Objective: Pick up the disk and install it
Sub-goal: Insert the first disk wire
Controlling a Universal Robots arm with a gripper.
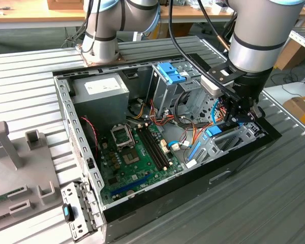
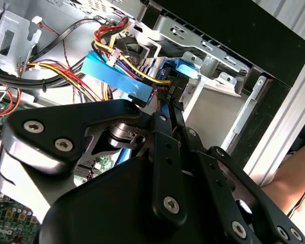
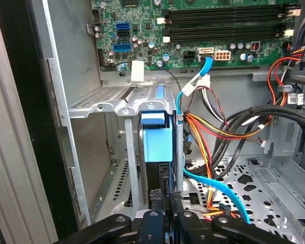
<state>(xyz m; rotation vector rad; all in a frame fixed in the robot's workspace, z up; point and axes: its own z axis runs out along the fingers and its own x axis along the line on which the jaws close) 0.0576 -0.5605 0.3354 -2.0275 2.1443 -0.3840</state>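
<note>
The disk (image 3: 157, 145) stands on edge in the metal drive bay (image 3: 117, 108) at the front of the open computer case, dark with bright blue plastic on its side and end. My gripper (image 3: 166, 199) reaches down into the bay and is shut on the disk's dark edge. In the second wrist view the fingers (image 2: 165, 119) pinch the dark end of the disk (image 2: 123, 81), next to its small blue tab (image 2: 186, 68). In the exterior view my gripper (image 1: 237, 121) hangs over the bay at the case's right end, with the disk's blue (image 1: 214, 131) just beside it.
Bundles of coloured wires (image 3: 213, 127) and a thin blue data cable (image 3: 213, 185) run close beside the bay. The motherboard (image 1: 137, 152), power supply (image 1: 100, 91) and a raised light-blue latch plate (image 1: 170, 74) lie inside the case. A grey fixture (image 1: 20, 168) stands at the exterior view's left.
</note>
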